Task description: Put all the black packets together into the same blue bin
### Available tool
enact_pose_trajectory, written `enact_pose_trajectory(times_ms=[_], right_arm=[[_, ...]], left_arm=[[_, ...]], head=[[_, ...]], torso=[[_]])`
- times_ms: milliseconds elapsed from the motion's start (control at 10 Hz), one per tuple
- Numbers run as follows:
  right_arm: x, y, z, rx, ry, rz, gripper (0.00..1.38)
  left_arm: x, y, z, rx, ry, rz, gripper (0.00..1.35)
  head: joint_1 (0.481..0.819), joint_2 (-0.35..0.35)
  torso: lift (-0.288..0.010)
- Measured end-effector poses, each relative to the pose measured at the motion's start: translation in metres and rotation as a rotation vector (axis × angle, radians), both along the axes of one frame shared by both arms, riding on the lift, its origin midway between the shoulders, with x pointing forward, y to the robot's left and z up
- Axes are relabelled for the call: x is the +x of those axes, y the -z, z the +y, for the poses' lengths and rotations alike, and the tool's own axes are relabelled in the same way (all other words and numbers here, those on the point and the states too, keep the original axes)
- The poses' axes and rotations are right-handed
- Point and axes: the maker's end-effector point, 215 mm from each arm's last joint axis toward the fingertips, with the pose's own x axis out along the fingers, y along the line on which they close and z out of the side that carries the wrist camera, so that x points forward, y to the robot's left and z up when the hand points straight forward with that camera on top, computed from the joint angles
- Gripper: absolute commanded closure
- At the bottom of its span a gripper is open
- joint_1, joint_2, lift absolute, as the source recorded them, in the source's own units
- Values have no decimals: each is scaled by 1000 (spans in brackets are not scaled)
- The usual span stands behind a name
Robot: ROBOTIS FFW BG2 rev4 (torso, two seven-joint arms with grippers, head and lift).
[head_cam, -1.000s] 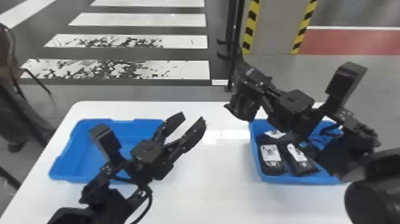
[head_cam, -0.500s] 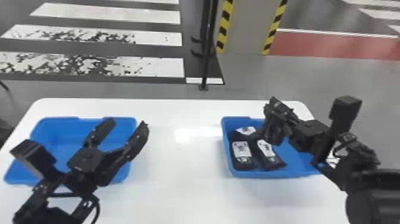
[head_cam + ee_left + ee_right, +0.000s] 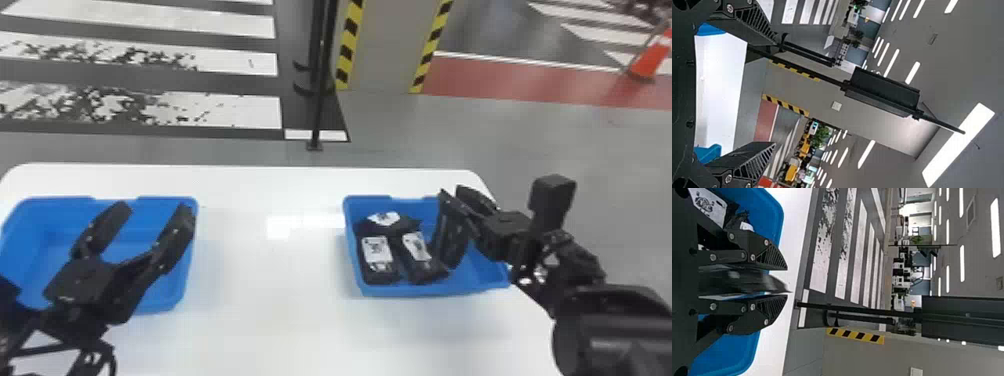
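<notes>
Okay, you've got three black packets [image 3: 378, 260] in the blue bin [image 3: 435, 289] right of centre; the fourth packet [image 3: 738, 282], pinched in your right gripper [image 3: 786, 282], probably just needs releasing. Left gripper [image 3: 155, 206]'s spread, lower left.

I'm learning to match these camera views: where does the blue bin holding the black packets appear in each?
Head view: on the table's right side, beneath the right gripper, the blue bin.
Left wrist view: apparently the blue corner beside one finger of the left gripper.
Right wrist view: large, behind the right gripper's fingers, labelled packet inside.
Shared landmark: the yellow-and-black stripes beyond the table.
</notes>
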Motion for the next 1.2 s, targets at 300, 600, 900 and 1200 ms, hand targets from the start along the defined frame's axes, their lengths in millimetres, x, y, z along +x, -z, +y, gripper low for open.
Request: enact_pose_trajectory(times_ms=[300,600,900,1200], right_arm=[[-30,-58,41,-5,-69,-162,151],[-96,-105,67,16,-15,-277,153],[-140,-99,78,25,19,-245,156],[-149,-92,79,15,18,-223,156]], left_arm=[[-4,-3,20,36,-85,-25,124],[-16,-10,42,167,-203,-74,130],[-56,-7,80,350,-387,-76,124],[-70,-13,85,385,-401,-88,124]], head=[[695,-150],[695,-94],[695,-40],[695,-24]], torso=[[-110],[-110],[-110],[-110]])
